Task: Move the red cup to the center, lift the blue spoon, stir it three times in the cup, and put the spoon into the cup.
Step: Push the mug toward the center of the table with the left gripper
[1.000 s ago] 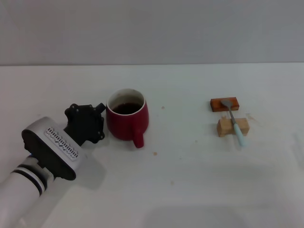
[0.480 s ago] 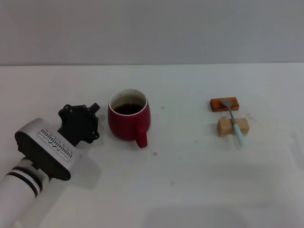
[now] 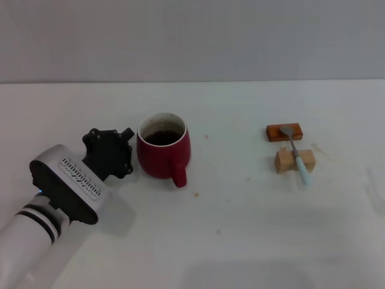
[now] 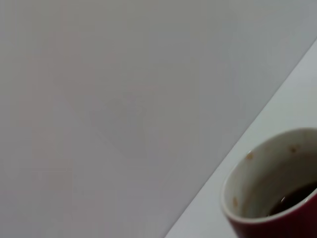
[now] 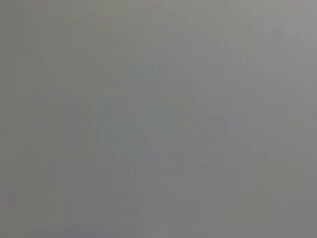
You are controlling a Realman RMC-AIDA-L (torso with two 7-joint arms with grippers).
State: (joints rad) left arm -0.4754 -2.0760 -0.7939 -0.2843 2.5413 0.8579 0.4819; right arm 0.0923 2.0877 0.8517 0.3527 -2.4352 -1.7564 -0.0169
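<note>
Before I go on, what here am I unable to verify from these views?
- Left gripper fingers: head view, hidden behind the black wrist housing; whether they touch the red cup is unclear.
- Right gripper: not in any view; the right wrist view shows only blank grey.
- Cup's handle and base: left wrist view, cut off by the edge.
- Blue spoon: seen only in the head view.

White table [image 3: 240, 241], plain grey wall [image 3: 192, 36]

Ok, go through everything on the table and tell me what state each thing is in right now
Squat dark-red ceramic cup: upright, dark liquid inside, handle toward the robot.
Slim blue-handled metal spoon: lying across both blocks, untouched.
Orange-brown block: flat under the spoon's bowl.
Tan wooden block: under the spoon's handle.
Left end effector: beside the cup's left side.
Right end effector: out of view.
</note>
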